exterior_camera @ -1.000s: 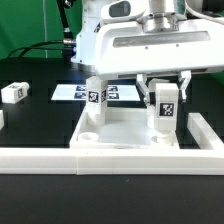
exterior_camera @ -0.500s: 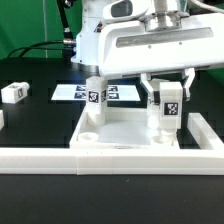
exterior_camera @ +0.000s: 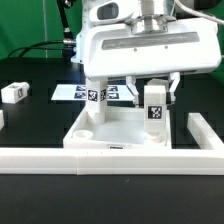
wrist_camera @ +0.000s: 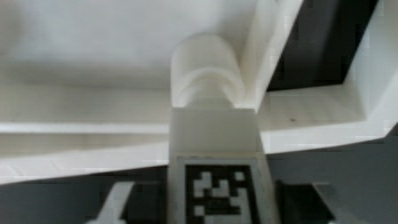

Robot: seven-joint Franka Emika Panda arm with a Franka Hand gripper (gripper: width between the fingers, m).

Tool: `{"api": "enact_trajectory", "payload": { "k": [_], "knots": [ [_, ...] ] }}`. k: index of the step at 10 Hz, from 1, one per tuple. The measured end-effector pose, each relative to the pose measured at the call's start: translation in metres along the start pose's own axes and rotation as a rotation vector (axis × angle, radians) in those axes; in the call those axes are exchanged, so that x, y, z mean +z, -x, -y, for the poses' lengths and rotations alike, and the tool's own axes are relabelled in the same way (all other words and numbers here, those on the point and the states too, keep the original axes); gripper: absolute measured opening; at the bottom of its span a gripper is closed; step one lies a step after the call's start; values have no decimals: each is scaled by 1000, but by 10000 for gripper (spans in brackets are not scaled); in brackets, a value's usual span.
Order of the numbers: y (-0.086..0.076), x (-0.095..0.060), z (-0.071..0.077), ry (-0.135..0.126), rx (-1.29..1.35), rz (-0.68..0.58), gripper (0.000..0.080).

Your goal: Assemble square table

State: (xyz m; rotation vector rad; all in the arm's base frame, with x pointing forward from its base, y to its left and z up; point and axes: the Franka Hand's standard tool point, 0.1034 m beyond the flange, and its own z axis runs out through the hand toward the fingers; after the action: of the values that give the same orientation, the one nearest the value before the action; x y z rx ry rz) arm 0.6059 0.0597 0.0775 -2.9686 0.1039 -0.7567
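While fingers (exterior_camera: 138, 92) clamp one leg (exterior_camera: 155, 108) (three legs plainly seen), one slab (exterior_camera: 120, 128) below.

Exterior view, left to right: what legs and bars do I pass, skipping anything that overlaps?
loose leg → upright leg → held leg → side bar
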Motion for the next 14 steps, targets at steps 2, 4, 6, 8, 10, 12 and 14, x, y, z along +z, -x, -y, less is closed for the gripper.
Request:
{"api": "enact_trajectory", "payload": {
  "k": [2,4,6,8,10,12,14],
  "knots": [
    [0,5,6,7,9,-26,291],
    [-1,6,10,14,18,-55,291],
    [0,7,23,2,32,-53,291],
    [-2,9,36,-10,38,-57,291],
    [-1,9,40,-14,36,-57,291],
    [-1,9,40,-13,36,-57,291],
    [-1,9,40,-13,36,-57,507]
  ]
}}
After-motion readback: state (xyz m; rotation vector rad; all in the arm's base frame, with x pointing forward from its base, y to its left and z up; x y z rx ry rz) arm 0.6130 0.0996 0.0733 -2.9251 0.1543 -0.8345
